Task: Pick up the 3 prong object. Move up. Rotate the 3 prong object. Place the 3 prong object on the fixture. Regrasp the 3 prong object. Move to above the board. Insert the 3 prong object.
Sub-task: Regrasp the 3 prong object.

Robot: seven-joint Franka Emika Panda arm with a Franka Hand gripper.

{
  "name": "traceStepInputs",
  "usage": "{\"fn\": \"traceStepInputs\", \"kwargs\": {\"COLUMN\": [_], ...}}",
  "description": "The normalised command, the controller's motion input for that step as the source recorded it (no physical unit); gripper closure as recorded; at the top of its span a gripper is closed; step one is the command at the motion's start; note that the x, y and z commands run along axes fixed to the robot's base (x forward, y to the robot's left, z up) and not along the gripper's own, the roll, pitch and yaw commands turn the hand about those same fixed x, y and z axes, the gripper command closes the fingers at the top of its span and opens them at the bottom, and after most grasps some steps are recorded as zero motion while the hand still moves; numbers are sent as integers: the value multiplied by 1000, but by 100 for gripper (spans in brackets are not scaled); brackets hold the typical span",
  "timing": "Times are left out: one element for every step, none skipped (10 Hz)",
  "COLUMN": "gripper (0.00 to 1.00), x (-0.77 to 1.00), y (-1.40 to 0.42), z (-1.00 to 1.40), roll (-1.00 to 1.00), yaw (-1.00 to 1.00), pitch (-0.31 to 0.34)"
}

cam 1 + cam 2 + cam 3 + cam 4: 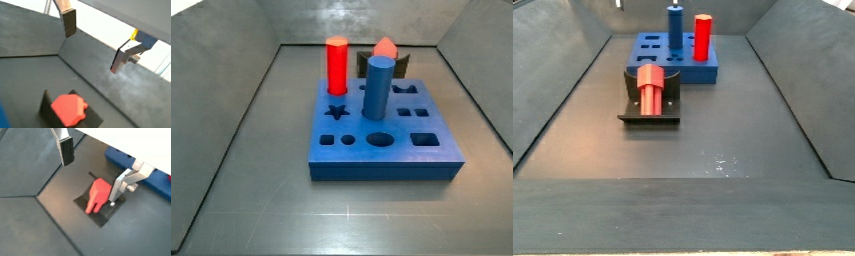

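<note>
The salmon-red 3 prong object lies on the dark fixture, in front of the blue board. It also shows in both wrist views, resting on the fixture with its prongs pointing away from the board. My gripper is open and empty, held above the piece, well clear of it and not touching it. The gripper also shows open in a wrist view. In a side view only the piece's tip shows behind the board. The gripper is out of both side views.
A tall red cylinder peg and a tall blue peg stand in the board. Grey sloping walls enclose the dark floor on all sides.
</note>
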Motion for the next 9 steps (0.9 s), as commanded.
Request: {"fn": "traceStepInputs", "kwargs": {"gripper": [0,0,0,0,0,0,0,0,0], "x": [99,104,104,107,110,106,93,36,37], "y": [-36,-42,-43,-45,-47,-39,-32,71,71], "z": [-18,-17,-17,-20,-20,-13,-9,-1000,-1000], "roll": [1000,1000,927,628,507,305,220,150,147], "yaw": [90,113,126,152,162,175,183,149,149], "pitch": [116,144,153,142,134,113,83,49,40]}}
